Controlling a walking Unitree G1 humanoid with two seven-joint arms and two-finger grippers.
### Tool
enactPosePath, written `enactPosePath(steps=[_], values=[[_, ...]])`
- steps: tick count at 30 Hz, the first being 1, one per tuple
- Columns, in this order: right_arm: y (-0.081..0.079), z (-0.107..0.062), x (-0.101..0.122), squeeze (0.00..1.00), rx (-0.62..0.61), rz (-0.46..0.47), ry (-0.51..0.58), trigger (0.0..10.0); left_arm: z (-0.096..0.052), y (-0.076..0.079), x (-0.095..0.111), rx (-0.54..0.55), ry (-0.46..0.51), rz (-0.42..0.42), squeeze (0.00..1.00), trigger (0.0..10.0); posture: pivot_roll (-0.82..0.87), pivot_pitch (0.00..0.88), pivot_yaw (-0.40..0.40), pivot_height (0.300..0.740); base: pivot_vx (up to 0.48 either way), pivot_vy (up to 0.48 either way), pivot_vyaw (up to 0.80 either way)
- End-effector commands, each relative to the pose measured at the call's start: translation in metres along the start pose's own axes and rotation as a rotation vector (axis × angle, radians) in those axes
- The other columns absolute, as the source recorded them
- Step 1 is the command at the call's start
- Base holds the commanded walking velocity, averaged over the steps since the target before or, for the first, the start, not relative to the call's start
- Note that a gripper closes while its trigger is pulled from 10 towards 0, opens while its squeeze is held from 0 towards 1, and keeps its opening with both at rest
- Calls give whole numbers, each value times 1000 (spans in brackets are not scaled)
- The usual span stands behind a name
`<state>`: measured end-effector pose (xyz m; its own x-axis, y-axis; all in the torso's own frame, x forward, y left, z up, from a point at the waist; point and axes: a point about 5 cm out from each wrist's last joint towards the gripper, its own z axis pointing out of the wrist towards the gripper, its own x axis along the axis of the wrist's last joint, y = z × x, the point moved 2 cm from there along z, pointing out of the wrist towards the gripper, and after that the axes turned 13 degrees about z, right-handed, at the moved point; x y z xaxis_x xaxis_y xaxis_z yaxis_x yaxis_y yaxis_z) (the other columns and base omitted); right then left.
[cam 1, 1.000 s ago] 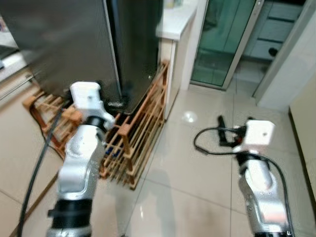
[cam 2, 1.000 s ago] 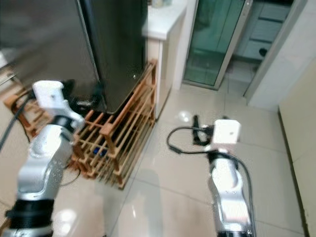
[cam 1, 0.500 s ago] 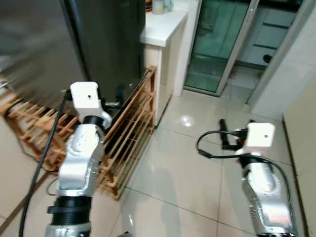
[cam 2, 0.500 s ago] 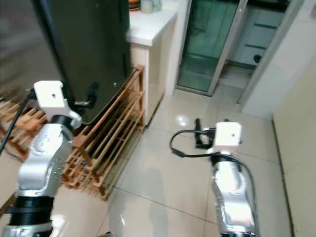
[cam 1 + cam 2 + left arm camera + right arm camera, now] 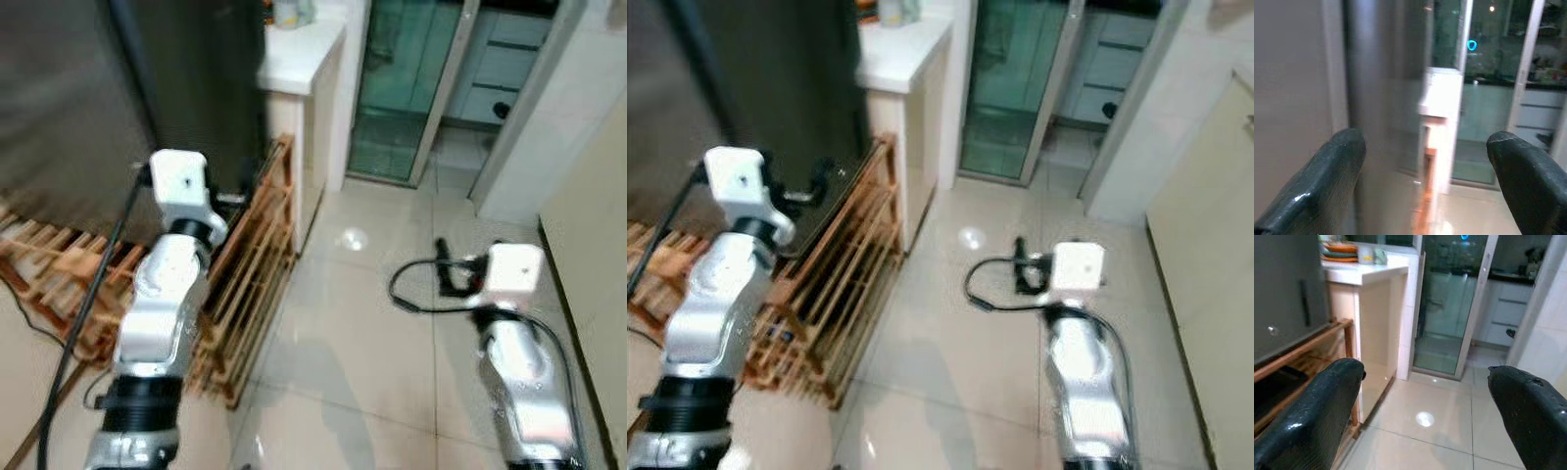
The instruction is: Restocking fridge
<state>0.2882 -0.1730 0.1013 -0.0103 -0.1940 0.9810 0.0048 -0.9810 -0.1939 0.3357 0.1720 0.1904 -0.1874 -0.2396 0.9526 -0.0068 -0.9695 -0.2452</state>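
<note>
Two silver arms reach forward over a glossy tiled floor (image 5: 353, 333). At the upper left of the head views stands the fridge (image 5: 118, 98), a tall dark steel body with its long axis upright and its doors shut; its front faces the lower left of the frame. A slatted wooden rack (image 5: 250, 264) runs along its foot, and a white counter (image 5: 299, 59) sits just beside it, with a glass door (image 5: 402, 88) further right.

The left gripper (image 5: 1425, 181) is raised near the fridge's corner, fingers (image 5: 1327, 181) spread wide apart with nothing between them. The right gripper (image 5: 1425, 406) hangs over open floor at the lower right, well apart from the fridge, its fingers (image 5: 1317, 411) likewise spread wide and holding nothing. A black cable (image 5: 416, 289) loops beside the right wrist.
</note>
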Motion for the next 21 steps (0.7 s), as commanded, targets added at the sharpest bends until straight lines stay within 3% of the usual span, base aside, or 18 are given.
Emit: enactPosePath(steps=[1,4,6,12,18,21], values=[[9,1,1,0,-24,-20,2,10000,3,12,3,-44,12,20,0,10000,-17,0,5,740,0,480,0],[10,1,1,0,-23,-20,2,10000,4,13,7,-40,38,49,0,10000,-15,0,4,740,0,472,0],[10,2,-1,0,-23,-21,0,10000,6,20,7,-58,27,80,0,10000,-13,0,6,740,0,0,0],[10,4,0,0,-33,-4,8,10000,7,22,8,-74,33,71,0,10000,-14,0,7,740,0,0,0],[13,1,-4,0,-48,15,-4,10000,10,42,-3,-140,-31,66,0,10000,-11,0,5,740,0,0,0],[9,2,-5,0,-41,18,-4,10000,20,49,-12,-161,-64,81,0,10000,-14,0,8,740,0,0,0]])
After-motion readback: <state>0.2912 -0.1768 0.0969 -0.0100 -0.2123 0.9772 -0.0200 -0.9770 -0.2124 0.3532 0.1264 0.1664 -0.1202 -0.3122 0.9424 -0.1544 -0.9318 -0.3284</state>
